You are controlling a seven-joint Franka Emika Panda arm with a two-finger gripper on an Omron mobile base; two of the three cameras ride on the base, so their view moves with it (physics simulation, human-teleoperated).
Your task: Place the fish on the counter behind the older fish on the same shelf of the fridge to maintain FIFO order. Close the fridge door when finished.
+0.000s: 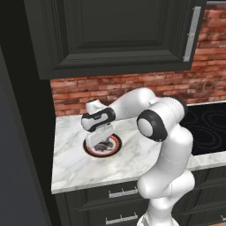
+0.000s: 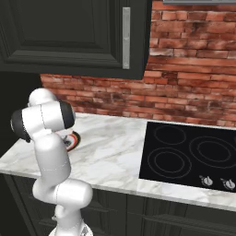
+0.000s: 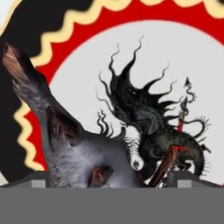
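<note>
The fish (image 3: pixel 74 148), grey with brownish fins, lies on a round plate (image 3: pixel 87 30) that has a red and black rim and a dark dragon picture. The plate (image 1: pixel 116 140) sits on the white marble counter (image 1: pixel 88 172) near its left end. My gripper (image 1: pixel 100 142) is right down over the plate, pointing at it. In the hand view the gripper (image 3: pixel 111 180) stands open, its tips wide apart with the fish's body between them. In the right base view my own arm hides most of the plate (image 2: pixel 73 139). The older fish, the shelf and the fridge are out of view.
A black cooktop (image 1: pixel 207 128) (image 2: pixel 189 156) is set into the counter to the right. Dark upper cabinets (image 1: pixel 114 31) hang over the plate, with a brick wall (image 2: pixel 184 83) behind. A tall dark panel (image 1: pixel 17 154) borders the counter's left end. Dark drawers (image 1: pixel 119 194) run below.
</note>
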